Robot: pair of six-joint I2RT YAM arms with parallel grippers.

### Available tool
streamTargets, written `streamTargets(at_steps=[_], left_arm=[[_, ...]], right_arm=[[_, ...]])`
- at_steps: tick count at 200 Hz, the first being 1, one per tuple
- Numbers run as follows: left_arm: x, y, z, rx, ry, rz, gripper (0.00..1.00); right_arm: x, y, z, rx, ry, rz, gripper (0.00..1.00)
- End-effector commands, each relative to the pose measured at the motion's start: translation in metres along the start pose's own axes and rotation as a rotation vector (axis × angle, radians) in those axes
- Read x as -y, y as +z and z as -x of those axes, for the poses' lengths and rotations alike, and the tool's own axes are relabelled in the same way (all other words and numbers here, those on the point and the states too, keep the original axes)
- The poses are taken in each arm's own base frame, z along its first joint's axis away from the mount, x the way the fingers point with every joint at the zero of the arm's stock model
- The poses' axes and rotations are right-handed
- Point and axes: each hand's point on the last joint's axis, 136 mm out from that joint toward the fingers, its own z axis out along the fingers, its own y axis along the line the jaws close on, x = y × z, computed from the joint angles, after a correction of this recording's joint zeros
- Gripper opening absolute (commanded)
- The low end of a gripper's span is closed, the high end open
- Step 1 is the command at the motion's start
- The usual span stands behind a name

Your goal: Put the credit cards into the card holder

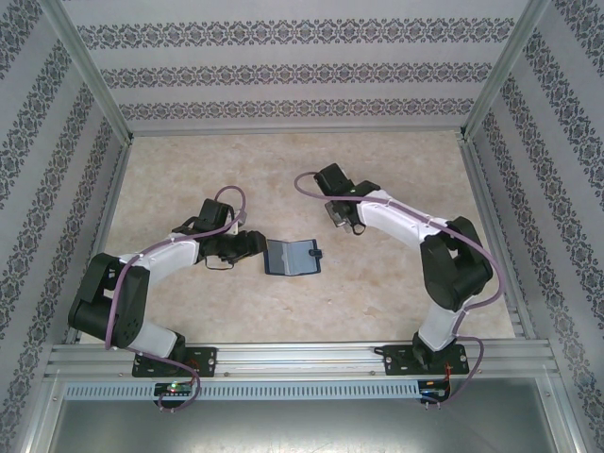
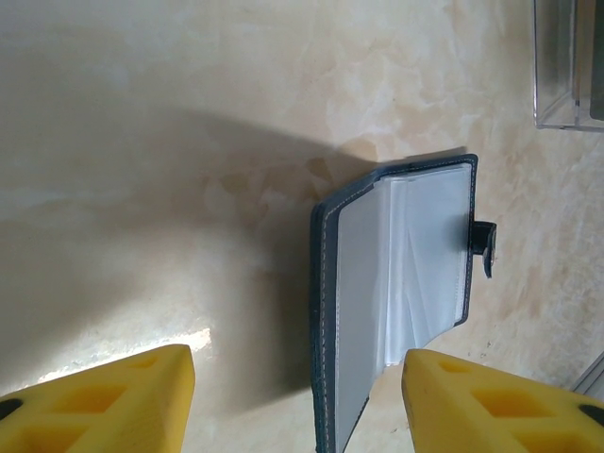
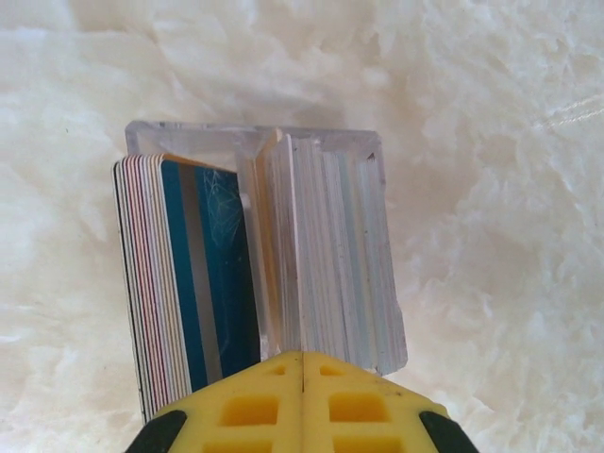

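The card holder (image 1: 293, 256), a dark navy wallet, lies open in the middle of the table with its clear inner sleeves (image 2: 406, 264) showing and its snap tab (image 2: 483, 243) at the right. My left gripper (image 1: 250, 243) is just left of it and open; the wallet's near stitched edge (image 2: 321, 311) sits between the yellow fingers (image 2: 123, 396). The credit cards (image 3: 203, 274) stand on edge in a stack inside a clear slotted case (image 3: 330, 255), a dark blue one facing out. My right gripper (image 3: 302, 363) is shut over the case's edge; no card shows between its fingers.
The clear case (image 2: 566, 66) stands beyond the wallet, to its right. Patterned walls and aluminium posts (image 1: 90, 85) enclose the marbled table on three sides. A metal rail (image 1: 302, 357) runs along the near edge by the arm bases.
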Motion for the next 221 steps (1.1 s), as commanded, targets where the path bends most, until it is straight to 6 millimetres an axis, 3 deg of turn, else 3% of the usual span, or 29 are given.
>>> streamTargets(at_steps=[1,52,83,135,192,221], left_arm=[[0.006,-0.001,0.009,0.007,0.016,-0.010,0.61],[0.006,0.003,0.007,-0.010,0.009,-0.024,0.60],[0.003,0.002,0.009,0.011,0.013,-0.014,0.60],[0.016,-0.001,0.017,0.027,0.021,-0.052,0.60],[0.024,-0.003,0.022,0.033,0.024,-0.077,0.60],[0.024,-0.004,0.023,0.043,0.028,-0.079,0.60]], right_arm=[[0.002,-0.008,0.000,0.022,0.051,0.057,0.00],[-0.011,0.002,-0.016,-0.049,0.090,0.157,0.00],[-0.011,-0.005,-0.015,-0.038,0.140,0.195,0.00],[0.006,-0.023,-0.001,0.050,0.196,0.187,0.00],[0.001,-0.005,-0.005,0.007,0.198,0.212,0.00],[-0.001,-0.011,-0.001,0.017,0.217,0.236,0.00]])
